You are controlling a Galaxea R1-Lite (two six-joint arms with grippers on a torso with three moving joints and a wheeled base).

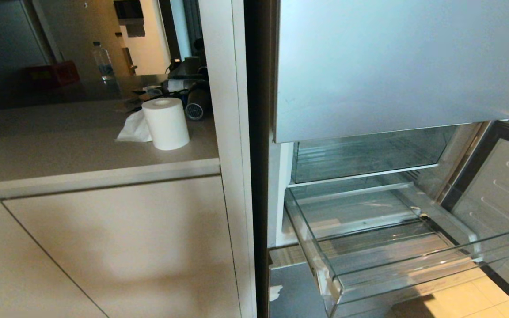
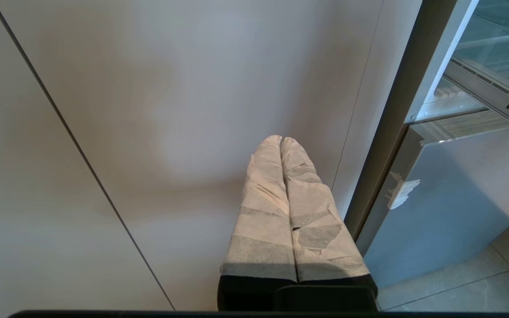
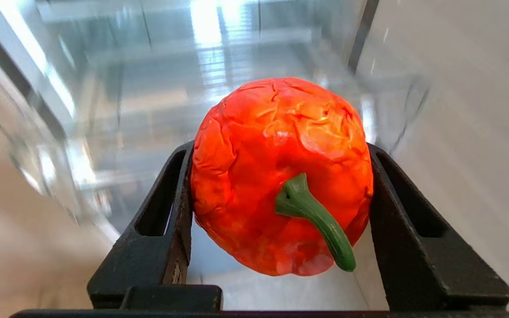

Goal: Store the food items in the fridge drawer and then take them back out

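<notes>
With the right claw (image 3: 276, 212) clamped around the pepper (image 3: 281, 176), retrieval from the empty fridge drawer (image 1: 413, 269) seems underway, needing somewhere to set it.

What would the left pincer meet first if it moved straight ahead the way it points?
Probably the pale cabinet panel right in front of the shut left pincer, though the gap is hard to judge.
</notes>
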